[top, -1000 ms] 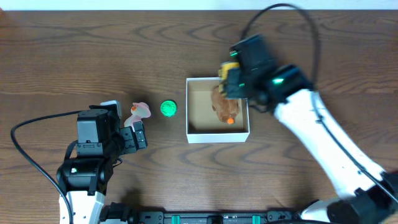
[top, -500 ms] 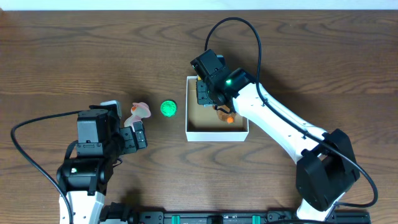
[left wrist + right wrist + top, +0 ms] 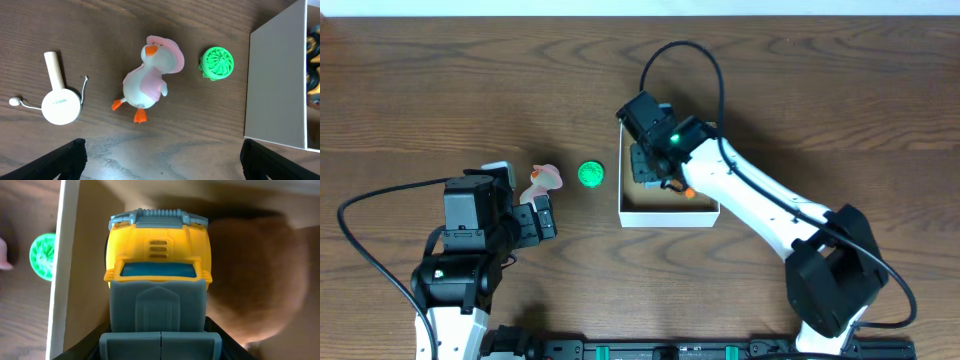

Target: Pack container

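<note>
The container (image 3: 670, 218) is a square white box with a tan inside, right of the table's middle; its wall also shows in the left wrist view (image 3: 275, 80) and the right wrist view (image 3: 60, 265). My right gripper (image 3: 648, 168) reaches into its left half, shut on a yellow and grey toy truck (image 3: 157, 265). A brown plush toy (image 3: 255, 280) lies in the box beside the truck. A white and pink duck (image 3: 544, 180) (image 3: 147, 82) and a green ridged ball (image 3: 591, 174) (image 3: 217, 63) lie on the table left of the box. My left gripper (image 3: 542, 215) (image 3: 161, 160) is open and empty, just short of the duck.
A white round tag with a stick handle (image 3: 60, 100) lies left of the duck. The green ball also shows outside the box wall in the right wrist view (image 3: 42, 255). The right arm's cable loops above the box (image 3: 680, 50).
My right gripper has moved left across the box with the truck, from the box's right rear corner to its left half. The left arm, duck and ball have not moved.
</note>
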`<state>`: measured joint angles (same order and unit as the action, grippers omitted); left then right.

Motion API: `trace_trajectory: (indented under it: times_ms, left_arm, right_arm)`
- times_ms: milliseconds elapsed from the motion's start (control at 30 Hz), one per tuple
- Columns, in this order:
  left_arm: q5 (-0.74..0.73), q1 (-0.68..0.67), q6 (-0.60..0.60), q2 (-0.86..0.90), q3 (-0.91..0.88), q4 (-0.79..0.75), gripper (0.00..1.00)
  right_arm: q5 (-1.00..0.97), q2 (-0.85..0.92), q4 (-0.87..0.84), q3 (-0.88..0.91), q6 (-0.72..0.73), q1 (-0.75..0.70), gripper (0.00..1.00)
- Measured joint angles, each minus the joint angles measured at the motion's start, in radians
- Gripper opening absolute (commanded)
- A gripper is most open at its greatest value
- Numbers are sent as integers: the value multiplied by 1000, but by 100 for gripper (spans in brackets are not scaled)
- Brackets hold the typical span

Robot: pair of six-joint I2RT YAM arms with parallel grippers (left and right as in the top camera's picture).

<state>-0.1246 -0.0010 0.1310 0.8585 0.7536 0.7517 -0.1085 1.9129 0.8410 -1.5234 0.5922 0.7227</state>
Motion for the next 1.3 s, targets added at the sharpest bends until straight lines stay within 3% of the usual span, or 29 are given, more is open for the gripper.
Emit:
trace_trajectory:
  times_ms: [367,667,1000,1200,1233,1267,1300]
  left_arm:
    - [0,0,0,0,0,0,98]
    - [0,0,0,0,0,0,98]
    - [0,0,0,0,0,0,98]
    - [0,0,0,0,0,0,98]
    - [0,0,0,0,0,-1,98]
    - [0,0,0,0,0,-2,98]
    - [0,0,0,0,0,-4,98]
  right_arm:
    - [-1,3,12,0,32,36,29]
    - [-24,3,-31,0,37,-9,73]
    - [-28,3,-46,0,5,-21,77]
    - [-36,3,-53,-2,-48,-27,87]
    - [-44,1,-35,-6,-56,-31,90]
    - [-51,-2,-6,-14,-64,-39,99]
    - [-58,-9,18,-24,-69,-50,99]
